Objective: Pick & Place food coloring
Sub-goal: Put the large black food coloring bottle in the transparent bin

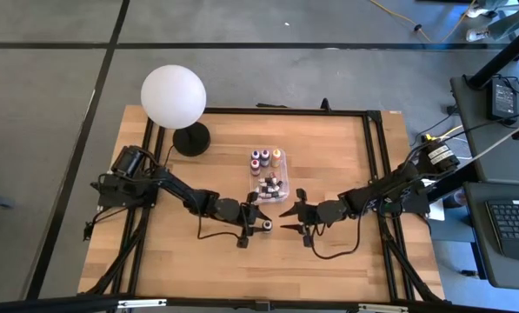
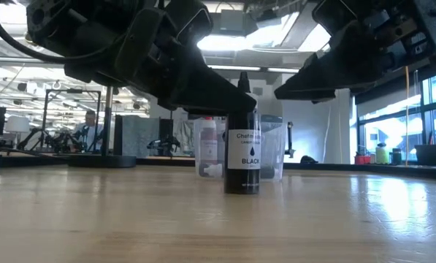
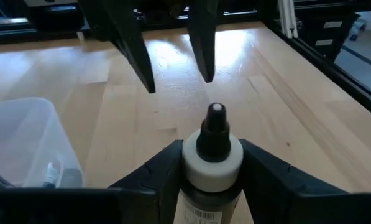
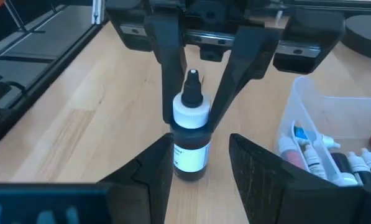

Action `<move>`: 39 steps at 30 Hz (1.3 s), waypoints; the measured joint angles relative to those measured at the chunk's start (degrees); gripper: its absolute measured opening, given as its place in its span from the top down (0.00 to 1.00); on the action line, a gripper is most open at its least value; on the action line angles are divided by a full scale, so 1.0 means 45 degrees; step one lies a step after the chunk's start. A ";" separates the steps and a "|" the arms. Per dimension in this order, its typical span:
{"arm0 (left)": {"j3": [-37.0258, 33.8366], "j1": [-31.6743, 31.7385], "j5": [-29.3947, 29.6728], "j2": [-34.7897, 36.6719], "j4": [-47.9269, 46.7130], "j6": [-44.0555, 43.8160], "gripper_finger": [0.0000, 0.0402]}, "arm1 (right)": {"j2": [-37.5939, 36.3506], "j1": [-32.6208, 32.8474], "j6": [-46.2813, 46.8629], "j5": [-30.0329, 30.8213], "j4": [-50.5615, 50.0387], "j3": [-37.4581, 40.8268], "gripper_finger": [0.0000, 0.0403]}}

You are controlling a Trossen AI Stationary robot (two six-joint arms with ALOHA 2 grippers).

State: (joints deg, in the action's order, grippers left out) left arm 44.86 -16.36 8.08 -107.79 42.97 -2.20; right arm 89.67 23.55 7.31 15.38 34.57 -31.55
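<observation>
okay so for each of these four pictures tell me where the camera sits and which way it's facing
High: overhead, looking straight down; both arms, black bottle between grippers.
Low: table height, level across the table; bottle upright, arms overhead.
Left wrist: faces the right gripper; own fingers flank the bottle.
Right wrist: faces the left gripper; own fingers below.
Shared: both wrist views show the clear box.

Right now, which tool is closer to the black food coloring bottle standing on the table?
Left. The left tool has its fingers on either side of the black bottle, right at its collar. The right tool is open, facing the bottle from the opposite side, just short of it.
</observation>
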 joint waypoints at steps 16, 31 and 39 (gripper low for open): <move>0.0000 -0.0005 -0.0691 0.0044 -0.0003 0.0198 0.45 | -0.0010 0.0000 -0.0031 0.0000 0.0180 0.0000 0.61; -0.1096 -0.0104 -0.0218 0.3442 -0.2269 0.1093 0.37 | -0.0015 -0.0029 0.0211 0.0954 0.0964 -0.0005 0.31; -0.3575 -0.0831 0.3370 0.6620 -0.2168 0.0349 0.37 | 0.0054 -0.0040 -0.0011 0.1024 0.1173 -0.0120 0.25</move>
State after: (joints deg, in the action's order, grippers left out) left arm 28.77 -20.10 23.25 -78.00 33.21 -0.62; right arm 89.91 23.37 7.26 19.98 39.85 -32.09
